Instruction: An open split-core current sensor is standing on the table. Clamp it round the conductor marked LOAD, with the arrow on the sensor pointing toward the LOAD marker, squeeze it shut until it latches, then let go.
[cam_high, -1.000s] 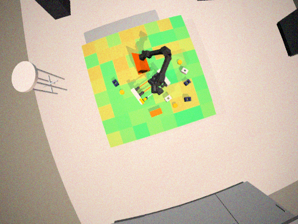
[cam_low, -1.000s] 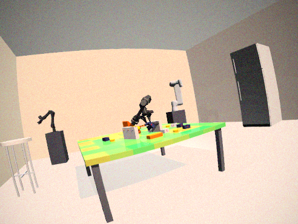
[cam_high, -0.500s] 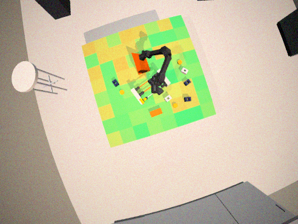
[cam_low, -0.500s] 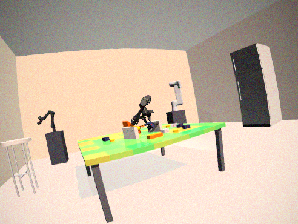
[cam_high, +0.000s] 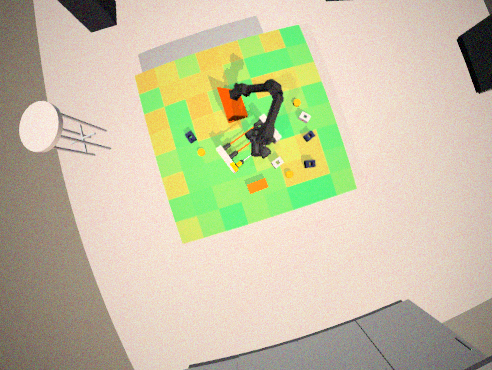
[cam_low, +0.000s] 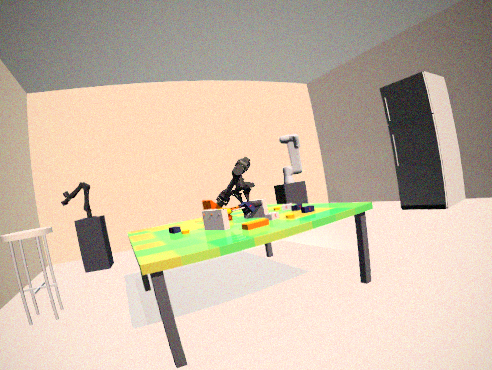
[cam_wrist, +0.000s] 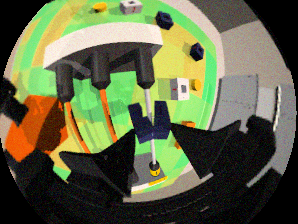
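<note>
In the wrist view the dark blue split-core sensor (cam_wrist: 149, 123) sits astride a thin grey conductor (cam_wrist: 147, 98). That conductor runs from a black terminal (cam_wrist: 145, 74) on the far white rail (cam_wrist: 100, 38) down to a yellow marker (cam_wrist: 156, 171) by the near rail; I cannot read any lettering. My gripper (cam_wrist: 153, 128) (cam_high: 256, 148) (cam_low: 248, 210) is open and not holding the sensor, one black finger on each side of it. Two orange-red conductors (cam_wrist: 107, 117) run alongside to the left. In the top view the arm hides the sensor. I cannot tell whether its jaws are latched.
A tall orange box (cam_high: 233, 105) (cam_wrist: 33, 125) stands left of the conductors, and a flat orange block (cam_high: 257, 185) (cam_low: 255, 225) lies nearer the table's front. Small dark blue (cam_high: 309, 135), white (cam_high: 304, 116) and yellow (cam_high: 297, 102) pieces are scattered on the checkered table (cam_high: 210, 220).
</note>
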